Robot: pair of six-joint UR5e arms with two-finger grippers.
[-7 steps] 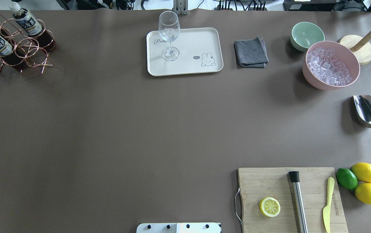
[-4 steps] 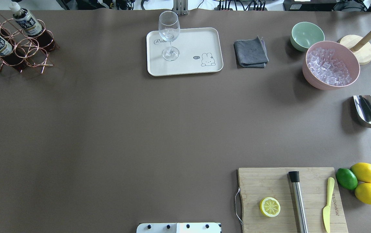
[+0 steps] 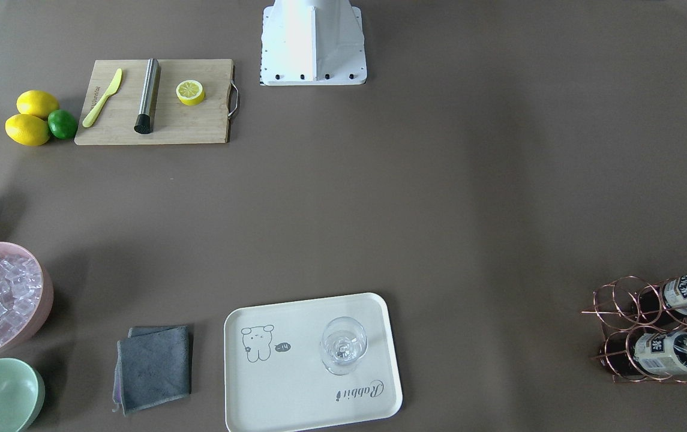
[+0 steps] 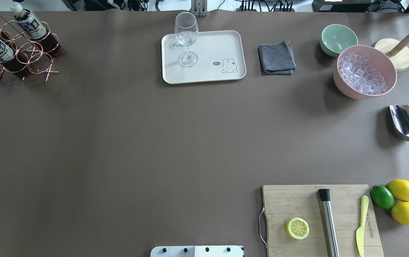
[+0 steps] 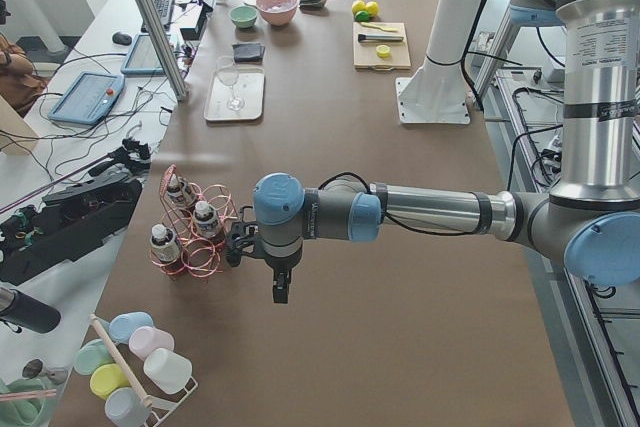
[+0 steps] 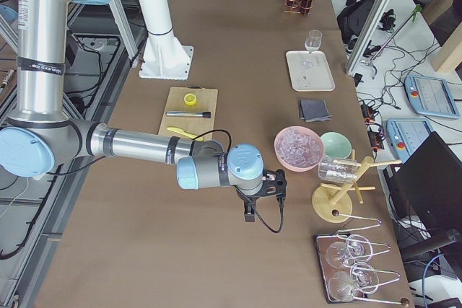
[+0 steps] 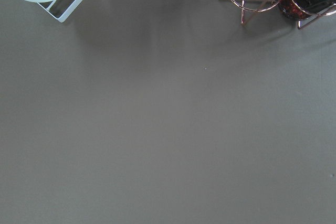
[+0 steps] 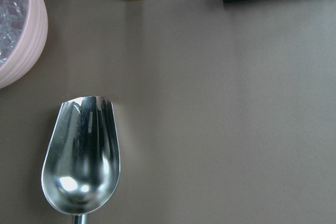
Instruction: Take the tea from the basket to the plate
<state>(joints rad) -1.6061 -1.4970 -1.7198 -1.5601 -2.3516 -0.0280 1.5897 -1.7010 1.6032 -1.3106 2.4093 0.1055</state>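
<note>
we cannot tell how far either gripper is open: the left gripper [image 5: 238,244] and right gripper [image 6: 274,182] show only small and dark in the side views, and neither wrist view catches fingers. we make out nothing held in either. the basket [image 4: 29,56] stands just beside the left gripper, with tea [image 4: 29,24] upright in its cells; one bottle is cut off at the overhead edge. the plate [image 4: 211,46], bearing a glass [image 4: 186,35], is well apart from both. a scoop [image 8: 81,150] lies under the right gripper.
</note>
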